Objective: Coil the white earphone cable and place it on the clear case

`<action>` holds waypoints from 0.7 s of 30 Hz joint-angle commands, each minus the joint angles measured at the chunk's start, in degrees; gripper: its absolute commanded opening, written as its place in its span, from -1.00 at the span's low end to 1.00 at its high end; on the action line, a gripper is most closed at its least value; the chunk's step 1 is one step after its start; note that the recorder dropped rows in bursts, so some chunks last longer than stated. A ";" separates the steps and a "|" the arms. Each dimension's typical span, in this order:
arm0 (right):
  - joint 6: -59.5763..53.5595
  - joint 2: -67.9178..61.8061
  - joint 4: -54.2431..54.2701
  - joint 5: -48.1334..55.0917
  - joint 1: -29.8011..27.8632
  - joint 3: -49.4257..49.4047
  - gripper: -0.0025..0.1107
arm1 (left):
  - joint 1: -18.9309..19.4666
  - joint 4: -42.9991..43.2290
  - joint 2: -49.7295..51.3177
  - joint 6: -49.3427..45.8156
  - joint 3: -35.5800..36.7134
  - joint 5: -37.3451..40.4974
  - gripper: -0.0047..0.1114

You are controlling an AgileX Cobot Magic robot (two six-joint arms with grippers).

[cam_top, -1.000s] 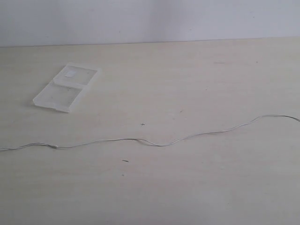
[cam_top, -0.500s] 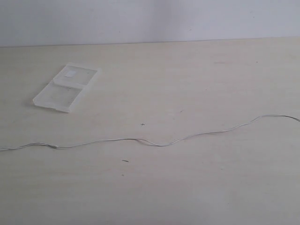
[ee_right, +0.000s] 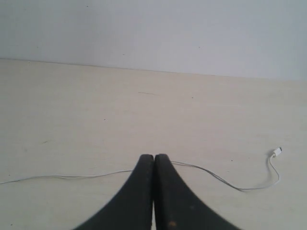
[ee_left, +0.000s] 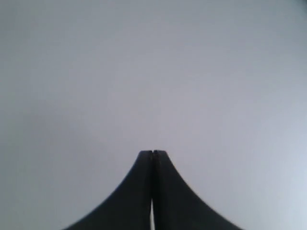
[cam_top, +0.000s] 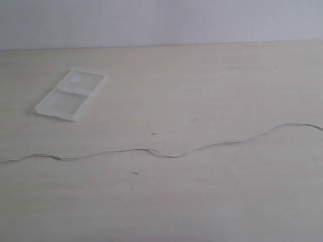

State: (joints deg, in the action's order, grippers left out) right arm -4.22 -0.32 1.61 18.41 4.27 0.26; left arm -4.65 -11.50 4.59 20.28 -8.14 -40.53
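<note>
Our left gripper (ee_left: pixel 152 153) and right gripper (ee_right: pixel 154 156) are both clenched on nothing. Past the right one the white earphone cable (cam_top: pixel 171 156) lies uncoiled, nine to three o'clock; the clear case (cam_top: pixel 70 94) sits apart at ten.

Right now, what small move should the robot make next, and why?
Probably open the left pincer first: its jaws are shut, and the white earphone cable lies uncoiled on the table, apart from the clear case.
</note>
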 commanded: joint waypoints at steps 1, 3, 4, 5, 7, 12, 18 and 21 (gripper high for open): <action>-0.15 0.32 0.00 -0.48 -0.28 -0.26 -0.96 | 0.08 -0.81 13.05 -7.90 -10.28 4.16 -0.92; -0.15 0.32 0.00 -0.48 -0.28 -0.26 -0.96 | 0.08 -0.67 21.75 -11.03 -14.32 9.72 -0.92; -0.15 0.32 0.00 -0.48 -0.28 -0.26 -0.96 | 0.08 0.08 25.45 -12.44 -16.31 12.50 -0.92; -0.15 0.32 0.00 -0.48 -0.28 -0.26 -0.96 | 0.08 2.31 30.21 -14.10 -18.52 16.90 -0.92; -0.15 0.32 0.00 -0.48 -0.28 -0.26 -0.96 | 0.08 8.24 38.89 -15.39 -23.43 27.80 -0.92; -0.15 0.32 0.00 -0.48 -0.28 -0.26 -0.96 | -2.67 10.95 62.64 -18.49 -39.25 59.90 -0.92; -0.15 0.32 0.00 -0.48 -0.28 -0.26 -0.96 | -9.77 4.94 83.20 -34.47 -57.16 82.72 -0.92; -0.15 0.32 0.00 -0.48 -0.28 -0.26 -0.96 | -13.63 0.41 91.57 -44.08 -65.26 91.15 -0.92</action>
State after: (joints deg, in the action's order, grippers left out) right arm -4.22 -0.32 1.61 18.41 4.27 0.26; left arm -14.91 -6.65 89.55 -14.71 -66.56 42.56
